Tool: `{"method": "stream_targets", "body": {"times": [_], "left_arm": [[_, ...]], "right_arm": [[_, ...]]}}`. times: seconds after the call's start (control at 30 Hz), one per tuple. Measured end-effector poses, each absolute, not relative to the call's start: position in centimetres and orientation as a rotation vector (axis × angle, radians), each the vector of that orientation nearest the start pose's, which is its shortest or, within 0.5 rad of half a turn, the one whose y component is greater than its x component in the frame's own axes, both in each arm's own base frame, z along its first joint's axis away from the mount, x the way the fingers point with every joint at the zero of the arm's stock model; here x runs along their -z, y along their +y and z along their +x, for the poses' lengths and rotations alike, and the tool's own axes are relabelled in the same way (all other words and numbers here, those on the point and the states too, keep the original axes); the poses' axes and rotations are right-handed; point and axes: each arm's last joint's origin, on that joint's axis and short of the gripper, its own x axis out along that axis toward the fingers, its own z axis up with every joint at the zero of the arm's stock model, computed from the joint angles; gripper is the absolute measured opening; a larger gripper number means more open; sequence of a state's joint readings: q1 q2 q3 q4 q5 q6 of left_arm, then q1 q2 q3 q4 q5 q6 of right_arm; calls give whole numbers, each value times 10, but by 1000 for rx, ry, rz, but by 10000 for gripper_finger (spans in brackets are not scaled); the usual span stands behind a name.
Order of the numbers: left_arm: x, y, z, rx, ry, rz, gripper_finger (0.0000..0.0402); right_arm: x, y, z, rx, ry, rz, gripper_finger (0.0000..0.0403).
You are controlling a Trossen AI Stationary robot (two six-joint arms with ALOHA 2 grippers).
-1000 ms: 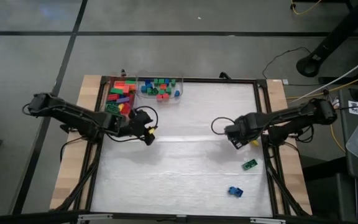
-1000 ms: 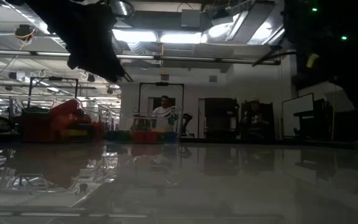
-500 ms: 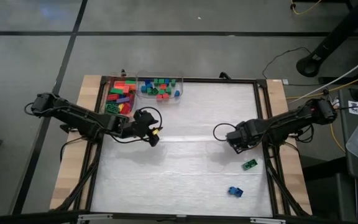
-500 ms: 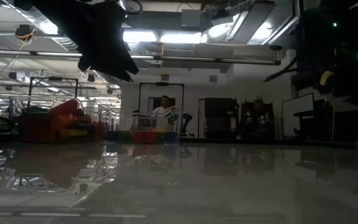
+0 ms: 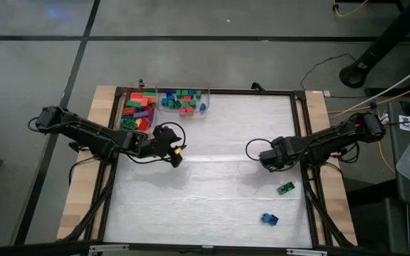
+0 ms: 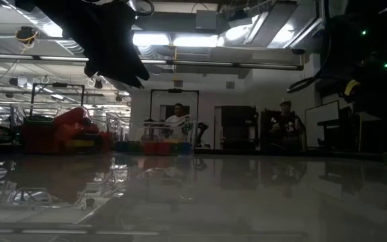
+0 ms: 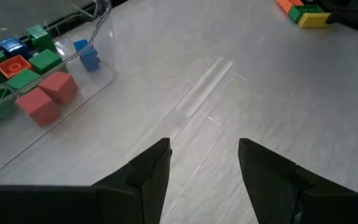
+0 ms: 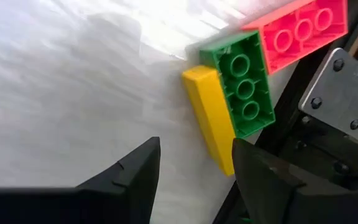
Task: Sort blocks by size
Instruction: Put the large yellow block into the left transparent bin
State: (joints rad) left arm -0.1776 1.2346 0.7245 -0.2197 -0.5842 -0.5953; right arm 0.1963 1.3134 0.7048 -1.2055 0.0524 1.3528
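Right claw (image 8: 191, 168): spread, empty, over the worktop's (image 5: 212, 192) right edge. Just ahead: three long bricks side by side, yellow (image 8: 209, 118), green (image 8: 244, 90), red (image 8: 300, 31), the last two undersides up. Two loose bricks, green (image 5: 285, 188) and blue (image 5: 269, 219). Left claw (image 7: 204, 168): spread, empty, beside two far-corner bins of sorted bricks (image 5: 164, 105).

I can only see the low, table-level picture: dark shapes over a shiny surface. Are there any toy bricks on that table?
Observer: Yes. From above, a green block and a blue block lie loose near the table's right edge.
Operator: What is the dark shape at the upper right doing?
Observer: That is the right gripper, open and empty, facing a yellow brick, a long green brick and a red brick lying side by side.
Operator: And the other one?
Observer: The left gripper hangs open over bare table, beside a clear tray of small blocks.
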Motion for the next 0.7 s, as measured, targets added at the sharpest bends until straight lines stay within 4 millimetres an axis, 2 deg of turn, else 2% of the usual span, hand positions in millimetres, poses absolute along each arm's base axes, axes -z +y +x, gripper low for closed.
{"method": "stream_targets", "body": {"times": [0.5, 0.7], "left_arm": [[-224, -27, 243, -571, 539, -291, 178], [-224, -27, 243, -571, 539, -291, 178]], "right_arm": [[-146, 32, 173, 1213, 1609, 602, 197], [-139, 33, 175, 1200, 1665, 582, 197]]}}
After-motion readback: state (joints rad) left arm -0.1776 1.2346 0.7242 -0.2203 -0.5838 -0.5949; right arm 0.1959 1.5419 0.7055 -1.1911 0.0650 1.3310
